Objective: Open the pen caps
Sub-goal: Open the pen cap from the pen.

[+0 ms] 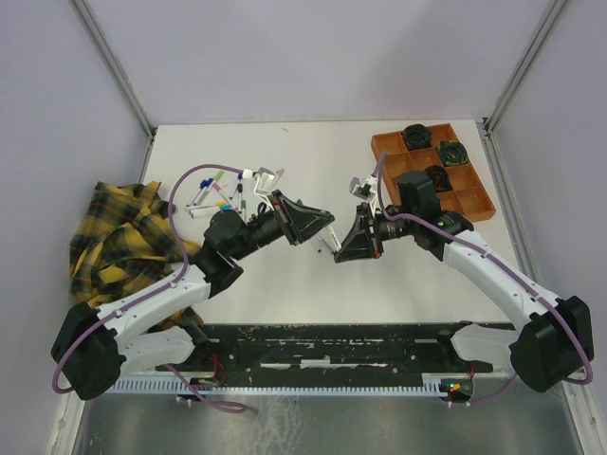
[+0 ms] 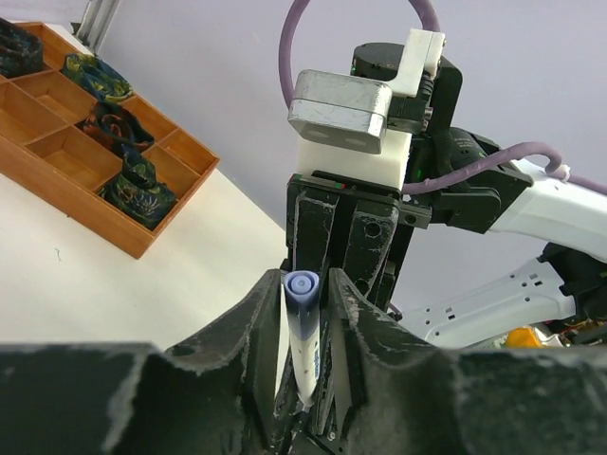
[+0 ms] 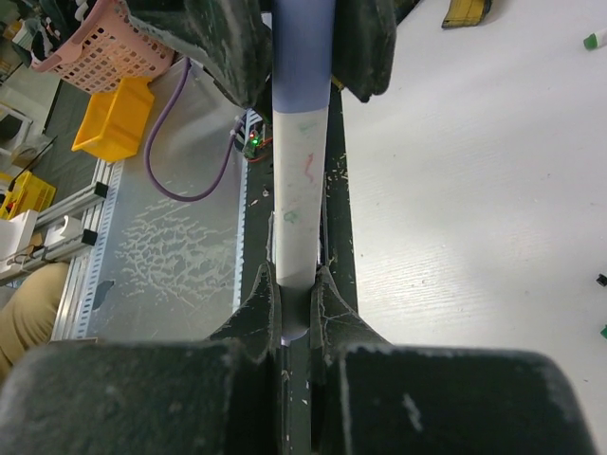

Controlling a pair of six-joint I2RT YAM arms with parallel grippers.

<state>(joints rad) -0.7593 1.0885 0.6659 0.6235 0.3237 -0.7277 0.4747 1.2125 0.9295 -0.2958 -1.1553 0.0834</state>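
A white pen (image 1: 329, 244) hangs in the air between my two grippers over the middle of the table. Its blue-purple pen cap (image 2: 302, 296) sits between the fingers of my left gripper (image 2: 303, 280), which are closing on it from both sides. In the right wrist view the cap (image 3: 302, 57) shows at the top and the white barrel (image 3: 299, 190) runs down into my right gripper (image 3: 299, 284), shut on the barrel's end. From above, the left gripper (image 1: 325, 231) and right gripper (image 1: 345, 246) face each other tip to tip. More pens and coloured caps (image 1: 223, 190) lie at the back left.
An orange tray (image 1: 384, 152) with black round objects stands at the back right. A yellow plaid cloth (image 1: 119, 237) lies at the left edge. A small green cap (image 3: 593, 40) lies loose on the white table.
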